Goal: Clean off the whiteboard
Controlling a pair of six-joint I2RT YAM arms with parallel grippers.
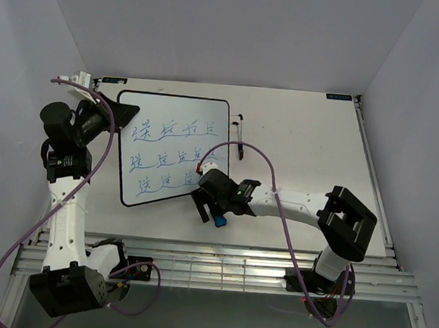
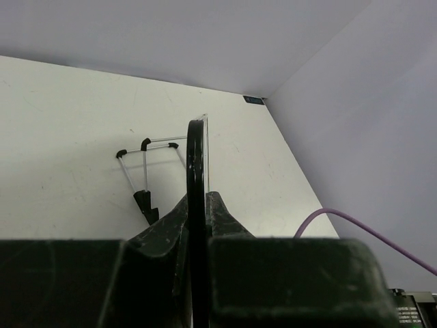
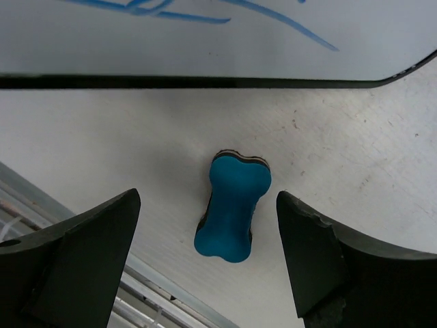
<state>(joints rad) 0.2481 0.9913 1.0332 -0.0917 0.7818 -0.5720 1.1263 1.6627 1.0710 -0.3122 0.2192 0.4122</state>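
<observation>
The whiteboard [image 1: 171,149] is held tilted above the table's left middle, bearing three rows of blue handwriting. My left gripper [image 1: 123,112] is shut on its far left edge; the left wrist view shows the board's black frame [image 2: 196,164] edge-on, pinched in the left gripper [image 2: 196,205]. The small blue bone-shaped eraser [image 3: 233,208] lies on the table just off the board's near right corner [image 3: 205,41]. My right gripper [image 3: 208,199] hovers over the eraser, open, with a finger on each side and not touching it. In the top view the right gripper [image 1: 210,203] partly hides the eraser [image 1: 220,222].
A thin silver wire stand [image 1: 239,139] lies right of the board; it also shows in the left wrist view [image 2: 147,179]. A slatted metal rail [image 1: 219,266] runs along the near table edge. White walls close in the table on three sides.
</observation>
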